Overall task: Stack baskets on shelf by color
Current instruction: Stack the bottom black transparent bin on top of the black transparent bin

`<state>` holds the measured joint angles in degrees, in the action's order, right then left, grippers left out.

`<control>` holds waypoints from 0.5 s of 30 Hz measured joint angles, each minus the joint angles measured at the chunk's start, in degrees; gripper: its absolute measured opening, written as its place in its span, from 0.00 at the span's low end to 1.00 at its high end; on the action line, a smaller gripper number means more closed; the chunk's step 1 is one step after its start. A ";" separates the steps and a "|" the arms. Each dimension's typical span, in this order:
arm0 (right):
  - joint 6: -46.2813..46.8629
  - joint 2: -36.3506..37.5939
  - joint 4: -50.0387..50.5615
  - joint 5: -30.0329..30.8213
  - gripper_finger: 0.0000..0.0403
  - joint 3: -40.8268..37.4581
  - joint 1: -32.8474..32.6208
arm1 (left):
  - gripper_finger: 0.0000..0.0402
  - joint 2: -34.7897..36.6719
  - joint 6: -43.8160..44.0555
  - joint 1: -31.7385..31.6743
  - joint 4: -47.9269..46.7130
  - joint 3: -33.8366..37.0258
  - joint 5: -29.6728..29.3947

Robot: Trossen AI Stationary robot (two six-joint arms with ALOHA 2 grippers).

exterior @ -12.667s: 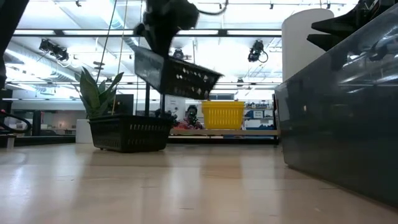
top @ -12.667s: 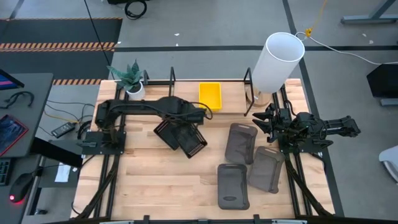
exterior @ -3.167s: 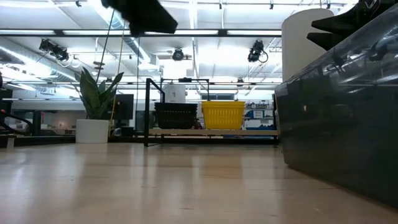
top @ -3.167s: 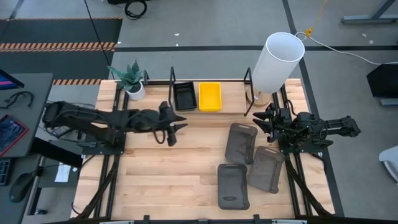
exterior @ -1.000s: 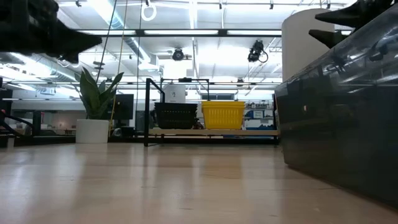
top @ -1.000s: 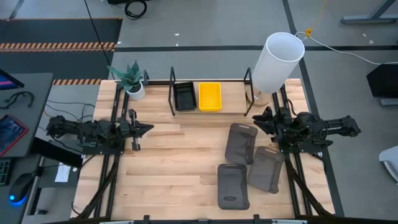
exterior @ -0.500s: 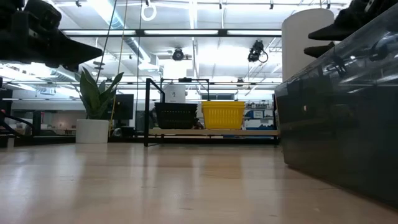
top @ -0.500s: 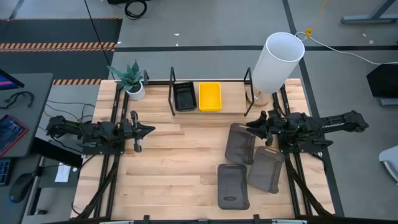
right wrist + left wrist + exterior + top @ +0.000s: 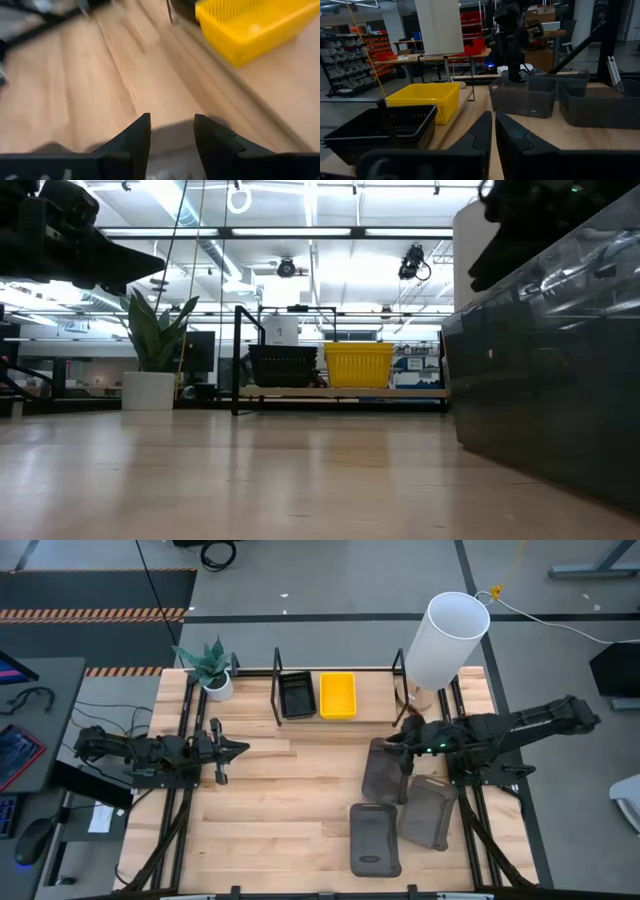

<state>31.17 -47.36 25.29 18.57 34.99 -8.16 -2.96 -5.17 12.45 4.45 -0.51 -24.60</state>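
Parted jaws on the right gripper (image 9: pixel 404 744) hang empty over the far end of a grey basket (image 9: pixel 387 770), the right wrist view showing bare wood and a gap between the two dark fingers (image 9: pixel 127 142); the left gripper (image 9: pixel 232 748) waits near the left edge of the table (image 9: pixel 280 840), its fingers closed together on nothing. On the shelf (image 9: pixel 340 668) at the back, a black basket (image 9: pixel 297 696) sits just beside a yellow basket (image 9: pixel 337 695), both in the same bay; three more grey baskets lie on the wood to the right, one (image 9: pixel 374 839) toward the front, one (image 9: pixel 430 811) beside it, and a further one showing in the left wrist view; how many are nested in each shelf stack cannot be told from above. The grey trays look like thin, stiff plastic, light enough for one gripper, though the smooth walls may slip; a pinch over the rim at a short end, one finger inside and one outside, looks the surest hold, kept level so the tray does not swing.
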 joint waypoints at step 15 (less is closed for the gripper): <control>4.72 -30.02 5.50 -2.16 0.39 20.44 -9.75 | 0.05 0.00 -0.02 0.00 0.00 0.00 0.01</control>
<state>35.89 -77.38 30.80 16.40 55.43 -17.91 -2.96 -5.19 12.45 4.45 -0.51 -24.58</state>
